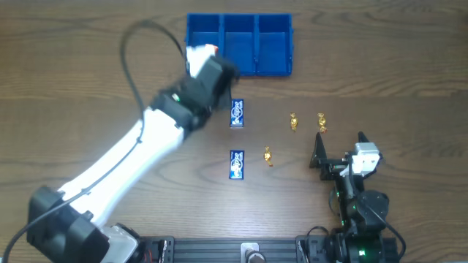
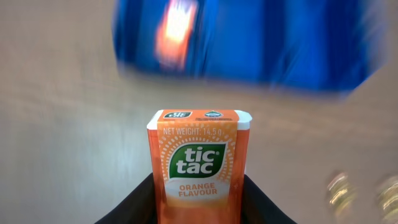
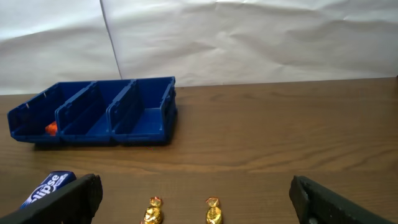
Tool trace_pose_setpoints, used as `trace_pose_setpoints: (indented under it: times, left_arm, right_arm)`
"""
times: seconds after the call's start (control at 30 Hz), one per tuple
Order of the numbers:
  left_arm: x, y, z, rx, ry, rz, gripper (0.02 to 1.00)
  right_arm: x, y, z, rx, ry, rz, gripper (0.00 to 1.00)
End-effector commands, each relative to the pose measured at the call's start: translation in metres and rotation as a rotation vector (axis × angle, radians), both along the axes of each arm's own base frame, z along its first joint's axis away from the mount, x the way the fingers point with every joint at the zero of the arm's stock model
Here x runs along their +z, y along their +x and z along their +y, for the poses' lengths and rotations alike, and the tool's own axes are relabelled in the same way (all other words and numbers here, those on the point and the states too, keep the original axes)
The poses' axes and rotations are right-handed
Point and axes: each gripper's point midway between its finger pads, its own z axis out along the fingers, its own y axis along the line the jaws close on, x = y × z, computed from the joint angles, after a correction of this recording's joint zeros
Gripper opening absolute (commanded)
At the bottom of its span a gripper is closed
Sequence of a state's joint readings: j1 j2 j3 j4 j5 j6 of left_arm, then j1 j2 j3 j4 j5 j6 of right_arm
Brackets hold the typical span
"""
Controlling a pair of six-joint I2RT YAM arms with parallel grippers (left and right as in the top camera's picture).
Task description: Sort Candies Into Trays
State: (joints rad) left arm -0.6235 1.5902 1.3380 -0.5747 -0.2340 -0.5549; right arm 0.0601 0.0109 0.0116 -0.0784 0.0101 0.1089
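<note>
- Orange candy box: flat plastic box w/ white flip lid on top, orange label, green oval logo in the middle. It stood upright, lid end away from the wrist.
- Left claw was clamped on the box's lower half, one black finger on each narrow side.
- Box was held off the table, over bare wood just short of the blue tray. In top view it was hidden under the left claw.
- Two blue candy packets lay flat near the table's middle: one right beside the left arm's wrist, the other nearer the arm bases, well apart from the first.
- Three gold-wrapped candies: one just beside the nearer blue packet, two side by side farther right, in front of the right claw.
- Right claw was raised at the table's right side, fingers spread wide apart, nothing between them, not touching any candy.
- Nothing stood between the held box and the tray.
- Tray: blue plastic, three compartments in a row, at the table's far edge. An orange item lay in the left-end compartment; too small to tell more.
</note>
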Motion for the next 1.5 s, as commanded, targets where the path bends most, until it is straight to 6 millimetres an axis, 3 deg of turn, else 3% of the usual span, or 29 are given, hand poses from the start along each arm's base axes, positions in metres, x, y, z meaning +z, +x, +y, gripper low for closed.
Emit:
trace_pose_setpoints:
  times: [0.03, 0.17, 0.43, 0.63, 1.03, 1.17, 1.2, 1.3, 1.4, 1.5]
  left_arm:
    - [0.071, 0.067, 0.022, 0.018, 0.082, -0.177, 0.316]
    - [0.063, 0.104, 0.027, 0.034, 0.109, -0.148, 0.314]
    - [0.003, 0.150, 0.022, -0.027, 0.112, -0.023, 0.327]
    - [-0.030, 0.159, 0.025, -0.049, 0.074, 0.050, 0.332]
    - [-0.052, 0.158, 0.026, -0.056, 0.089, 0.096, 0.347]
    - [-0.052, 0.158, 0.025, -0.065, 0.091, 0.097, 0.487]
    - [-0.052, 0.158, 0.025, -0.065, 0.091, 0.097, 0.590]
    - [-0.044, 0.156, 0.027, -0.062, 0.089, 0.090, 0.766]
    - [-0.017, 0.150, 0.035, -0.052, 0.080, 0.061, 0.805]
    - [0.036, 0.136, 0.052, -0.019, 0.076, -0.024, 0.807]
  right_arm:
    - [-0.002, 0.000, 0.001, 0.006, -0.012, 0.001, 0.998]
    - [-0.002, 0.000, 0.000, 0.006, -0.012, 0.001, 0.998]
    - [-0.001, 0.000, 0.000, 0.006, -0.012, 0.001, 0.998]
    - [-0.001, 0.000, 0.000, 0.006, -0.012, 0.001, 0.998]
    - [-0.001, 0.000, 0.000, 0.006, -0.012, 0.001, 0.998]
    - [-0.001, 0.000, 0.000, 0.006, -0.012, 0.001, 0.998]
    - [-0.001, 0.000, 0.000, 0.006, -0.012, 0.001, 0.998]
    - [-0.001, 0.000, 0.000, 0.006, -0.012, 0.001, 0.998]
    - [-0.001, 0.000, 0.000, 0.006, -0.012, 0.001, 0.998]
    - [-0.001, 0.000, 0.000, 0.006, -0.012, 0.001, 0.998]
